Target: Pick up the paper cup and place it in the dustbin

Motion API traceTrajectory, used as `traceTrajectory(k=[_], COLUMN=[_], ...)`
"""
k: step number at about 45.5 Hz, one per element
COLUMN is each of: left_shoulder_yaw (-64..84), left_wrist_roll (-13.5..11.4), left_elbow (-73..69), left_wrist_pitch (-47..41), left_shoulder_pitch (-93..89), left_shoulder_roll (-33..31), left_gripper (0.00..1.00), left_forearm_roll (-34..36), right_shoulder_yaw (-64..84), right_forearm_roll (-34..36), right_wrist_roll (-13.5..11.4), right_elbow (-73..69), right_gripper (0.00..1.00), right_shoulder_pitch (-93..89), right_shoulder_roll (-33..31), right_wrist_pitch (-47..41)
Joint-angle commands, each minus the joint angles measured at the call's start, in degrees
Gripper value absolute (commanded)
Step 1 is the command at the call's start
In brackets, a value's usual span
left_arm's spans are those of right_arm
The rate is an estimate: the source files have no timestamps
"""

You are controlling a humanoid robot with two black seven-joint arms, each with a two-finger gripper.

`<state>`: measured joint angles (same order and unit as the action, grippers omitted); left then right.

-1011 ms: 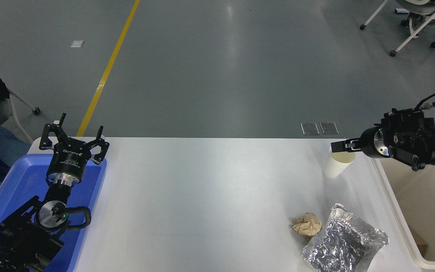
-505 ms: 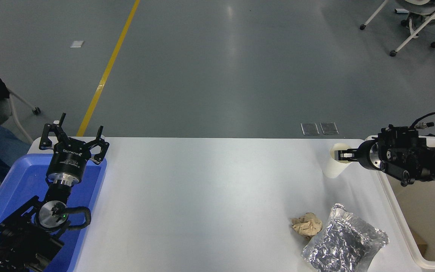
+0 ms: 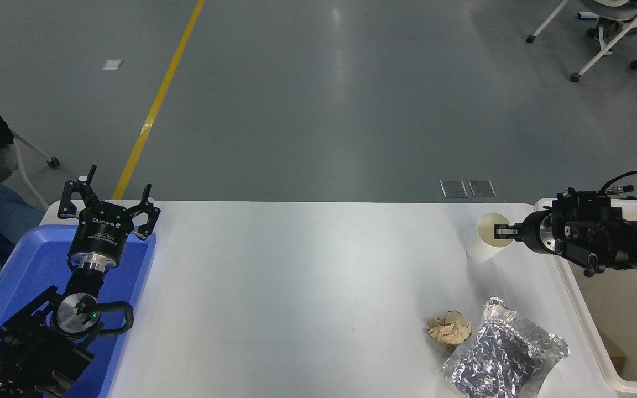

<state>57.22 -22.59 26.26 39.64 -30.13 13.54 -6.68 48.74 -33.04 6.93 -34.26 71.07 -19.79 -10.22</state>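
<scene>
- At the far left you had the left gripper [image 3: 109, 194] parked over the blue plastic tray [image 3: 14, 268], its fingers spread wide and nothing between them.
- The white table [image 3: 296, 287] stretched across the middle of your view, with grey floor and a yellow floor line [image 3: 158, 99] beyond its far edge.
- Near the table's front right, you saw 1 crumpled brown paper ball [image 3: 449, 328] touching 1 crinkled silver foil bag [image 3: 504, 356] on its right.
- Farther back, near the table's far right corner, the paper cup [image 3: 486, 237] stood on the table, mouth up and leaning a little, well apart from the ball and bag.
- Your right gripper [image 3: 502, 232] reached in from the right edge, pointing left, with its fingertips at the cup's rim; they were close together at the rim's right side, pinching the cup's wall as far as the view showed.
- At the right edge, the dustbin [image 3: 584, 315] sat just beside the table, under the right arm, its deep off-white inside open to you.
- At the top right, an office chair [image 3: 611, 33] stood on the floor.
</scene>
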Motion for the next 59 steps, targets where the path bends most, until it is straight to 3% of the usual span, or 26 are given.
traceTrajectory(k=[1,11,21,39,49,53,59], left_shoulder_yaw=[0.0,0.0,0.0,0.0,0.0,0.0,0.0], left_wrist_roll=[0.0,0.0,0.0,0.0,0.0,0.0,0.0], left_elbow=[0.02,0.02,0.02,0.02,-0.07,0.02,0.02], left_wrist_pitch=[0.0,0.0,0.0,0.0,0.0,0.0,0.0], left_shoulder_pitch=[-0.01,-0.01,0.08,0.08,0.08,0.08,0.08], left_shoulder_roll=[0.0,0.0,0.0,0.0,0.0,0.0,0.0], left_gripper=[1.0,1.0,1.0,1.0,1.0,1.0,1.0], left_forearm_roll=[0.0,0.0,0.0,0.0,0.0,0.0,0.0], right_shoulder_yaw=[4.52,8.48,9.09,15.32,19.99,19.38,17.97], right_forearm_roll=[-0.19,-0.01,0.08,-0.1,-10.9,-14.5,-14.69], right_wrist_roll=[0.45,1.68,1.68,1.68,1.77,2.3,4.05], right_elbow=[-13.09,-28.05,-35.43,-37.99,-32.9,-28.7,-20.95], right_gripper=[0.0,0.0,0.0,0.0,0.0,0.0,0.0], right_shoulder_pitch=[15.04,37.63,50.39,55.14,54.09,49.37,39.87], right_shoulder_roll=[-5.95,-13.16,-15.28,-16.33,-27.57,-34.76,-38.03], right_wrist_pitch=[-3.14,-17.19,-27.39,-27.84,-27.58,-27.14,-21.96])
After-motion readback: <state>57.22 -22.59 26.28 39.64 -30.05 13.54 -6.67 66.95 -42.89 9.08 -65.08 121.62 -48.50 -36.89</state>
